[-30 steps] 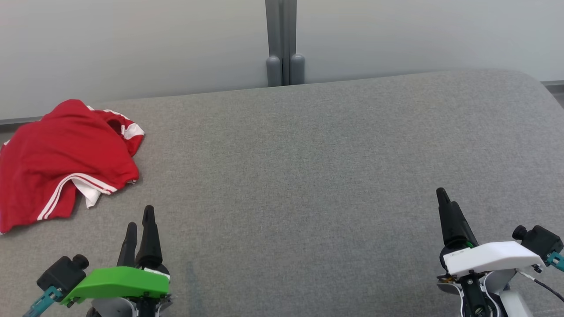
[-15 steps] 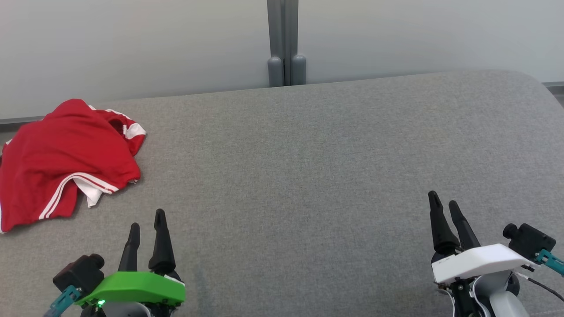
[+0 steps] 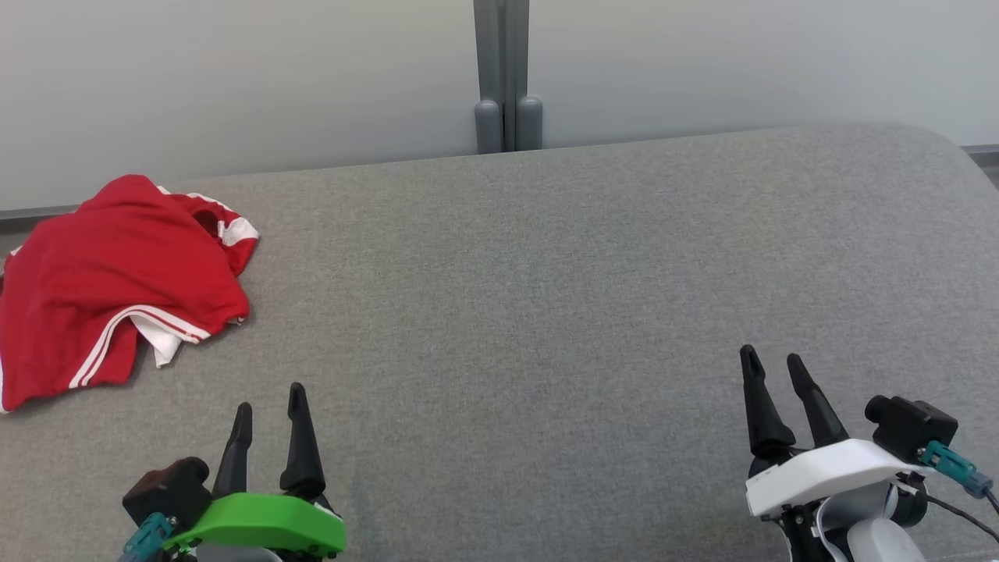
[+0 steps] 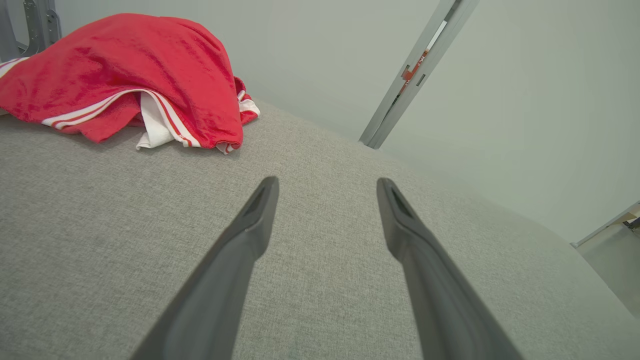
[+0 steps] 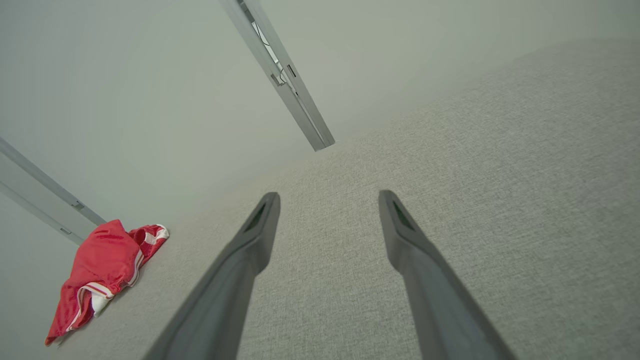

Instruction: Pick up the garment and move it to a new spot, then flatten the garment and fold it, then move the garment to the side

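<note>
On the far left of the grey cushion (image 3: 546, 312), the garment (image 3: 117, 281) lay crumpled in a red heap close to the back edge. White stripes and a white scrap poked out from under its near fold. Part of it ran past the left border of the head view, so how much cushion lay beyond it could not be told.

The main risk, as I judged it, was a poor first pinch. In a heap like this the fingers could catch only the top layer, so the cloth would unroll or slip free when lifted. A sideways drag might also push it off the back edge. A low approach could dig the fingertips into the cushion.

The left gripper (image 3: 271, 396) hovered over bare cushion with its fingers spread and nothing between them. The garment was ahead of it and off to its left, near but clearly apart. The right gripper (image 3: 772, 353) was also spread and empty, well apart from the garment across the whole cushion. Bringing it over would mean a long reach past the other arm.
</note>
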Controlling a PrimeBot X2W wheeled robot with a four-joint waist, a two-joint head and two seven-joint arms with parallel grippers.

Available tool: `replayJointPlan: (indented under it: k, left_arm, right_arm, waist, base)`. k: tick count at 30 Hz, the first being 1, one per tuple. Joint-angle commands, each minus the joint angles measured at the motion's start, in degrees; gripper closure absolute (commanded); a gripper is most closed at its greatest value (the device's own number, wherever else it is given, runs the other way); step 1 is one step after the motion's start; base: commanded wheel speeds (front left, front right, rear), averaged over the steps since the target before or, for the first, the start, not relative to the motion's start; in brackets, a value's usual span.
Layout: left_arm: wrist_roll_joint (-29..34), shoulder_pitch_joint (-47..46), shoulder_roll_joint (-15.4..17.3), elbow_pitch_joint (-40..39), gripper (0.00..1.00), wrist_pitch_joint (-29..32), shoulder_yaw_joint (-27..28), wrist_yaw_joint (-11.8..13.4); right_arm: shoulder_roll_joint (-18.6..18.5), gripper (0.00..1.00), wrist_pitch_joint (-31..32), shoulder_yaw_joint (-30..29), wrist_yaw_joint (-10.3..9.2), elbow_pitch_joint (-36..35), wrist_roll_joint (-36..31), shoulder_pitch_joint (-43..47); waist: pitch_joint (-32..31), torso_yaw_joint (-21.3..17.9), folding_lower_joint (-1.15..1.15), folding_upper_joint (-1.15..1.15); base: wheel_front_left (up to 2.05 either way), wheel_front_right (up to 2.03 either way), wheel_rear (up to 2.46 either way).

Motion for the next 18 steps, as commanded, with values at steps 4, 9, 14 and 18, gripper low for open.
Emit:
replayJointPlan:
  k: [4, 9, 14, 18]
  left_arm:
    - [3.0, 0.5, 0.5, -0.3, 0.0, -1.0, -0.4, 0.7]
    - [5.2, 0.8, 0.5, 0.1, 0.0, -1.6, -0.7, 1.0]
    - [7.3, 1.1, 0.5, 0.6, 0.0, -2.3, -1.1, 1.4]
    - [8.7, 1.3, 0.5, 1.1, 0.0, -2.8, -1.3, 1.5]
  right_arm:
    - [-0.3, 0.0, -1.1, 0.6, 0.03, 0.1, -4.1, -0.4]
    - [-0.4, 0.0, -1.8, 0.9, 0.03, 0.2, -7.2, -0.5]
    - [-0.4, 0.0, -2.4, 1.2, 0.02, 0.2, -9.8, -0.4]
    - [-0.4, 0.0, -2.9, 1.4, 0.02, 0.4, -12.1, -0.5]
  waist:
    - [0.0, 0.1, 0.0, 0.0]
    - [0.0, 0.2, 0.0, 0.0]
    - [0.0, 0.3, 0.0, 0.0]
    - [0.1, 0.3, 0.0, 0.0]
  base:
    - [0.0, 0.0, 0.0]
    - [0.0, 0.0, 0.0]
    - [0.0, 0.0, 0.0]
    - [0.0, 0.0, 0.0]
